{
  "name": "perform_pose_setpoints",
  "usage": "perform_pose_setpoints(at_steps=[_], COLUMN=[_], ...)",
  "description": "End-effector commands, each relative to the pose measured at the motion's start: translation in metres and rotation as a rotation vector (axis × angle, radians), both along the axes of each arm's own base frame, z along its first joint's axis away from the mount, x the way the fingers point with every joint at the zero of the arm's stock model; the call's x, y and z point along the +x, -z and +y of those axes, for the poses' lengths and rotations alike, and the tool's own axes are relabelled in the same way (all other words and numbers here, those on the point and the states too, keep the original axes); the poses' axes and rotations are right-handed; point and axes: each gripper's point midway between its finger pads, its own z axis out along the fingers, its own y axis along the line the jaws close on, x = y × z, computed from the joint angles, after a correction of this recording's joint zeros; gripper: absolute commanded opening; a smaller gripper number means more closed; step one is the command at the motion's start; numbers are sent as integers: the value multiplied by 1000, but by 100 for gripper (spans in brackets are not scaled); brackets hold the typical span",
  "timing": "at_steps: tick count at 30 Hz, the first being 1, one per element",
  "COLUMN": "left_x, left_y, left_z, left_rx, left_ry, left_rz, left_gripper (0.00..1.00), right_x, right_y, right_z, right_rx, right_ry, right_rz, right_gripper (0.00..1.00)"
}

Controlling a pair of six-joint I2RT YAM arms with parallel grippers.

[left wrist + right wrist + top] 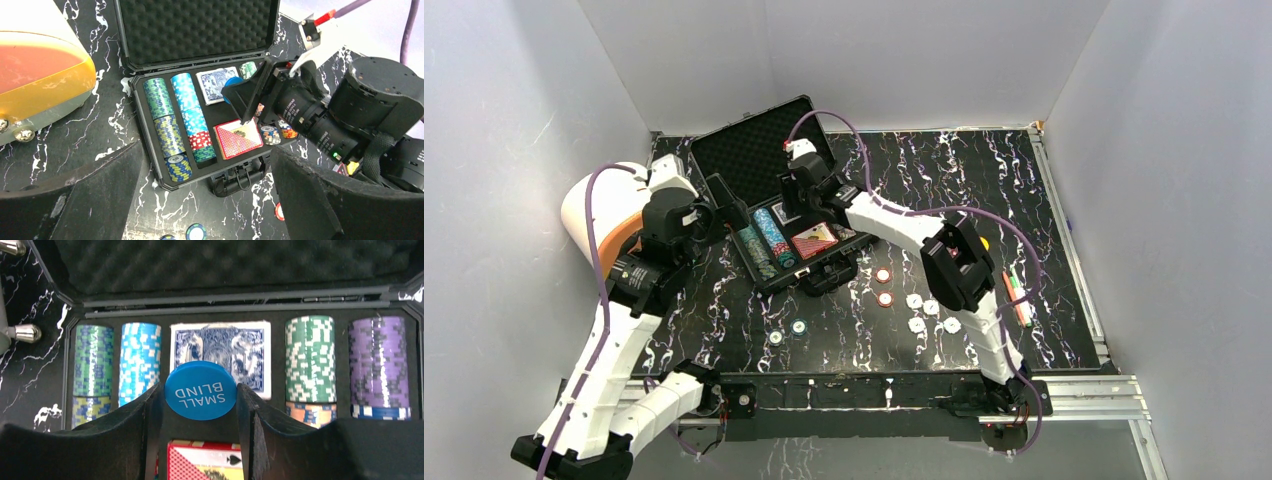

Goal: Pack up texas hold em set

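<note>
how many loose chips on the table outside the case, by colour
red chips: 2
white chips: 4
blue-green chips: 2
total: 8 in view; the right arm could hide more

Case [742, 148]: open at 10 o'clock on the table [984, 180], lid raised toward 12, chip rows and a red deck [814, 240] inside.
Right gripper [788, 208]: over the case's middle.
Left gripper [728, 203]: jaws spread, at the case's 9 o'clock edge.
Cylinder [609, 215]: 9 o'clock, behind the left arm.
Loose chips [916, 324]: scattered from 5 to 7 o'clock.
Yellow button [985, 242]: 3 o'clock.
Pen [1017, 298]: 4 o'clock.
</note>
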Motion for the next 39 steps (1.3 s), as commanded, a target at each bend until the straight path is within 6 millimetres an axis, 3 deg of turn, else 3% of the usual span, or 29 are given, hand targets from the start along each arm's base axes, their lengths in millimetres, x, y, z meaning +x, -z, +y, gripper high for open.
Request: perform_pose_setpoints(at_steps=[1,9,20,28,33,39], left_x=[-4,-5,-8,-7,-6,-7], left_y=[-4,-6,0,4,1,-5], left_z=[10,13,13,12,10,13], left_rx=[8,2,-1,0,5,23], left_ry=[-47,-66,-67,-62,-47,-45], left_rz=[-20,-34,-21,-10,-12,-26], left_gripper=[98,98,98,98,98,98], right_x=[15,31,32,29,27,16], right_y=[-23,-4,20,17,-7,-72], right_z=[16,24,15,16,18,14], right_rx=[-1,-73,-137,-132,-89,26], right_ry=[-19,-24,7,-20,-17,-21], right_rz=[-64,-79,-50,-55,-63,-113], right_gripper=[51,52,54,61,73,83])
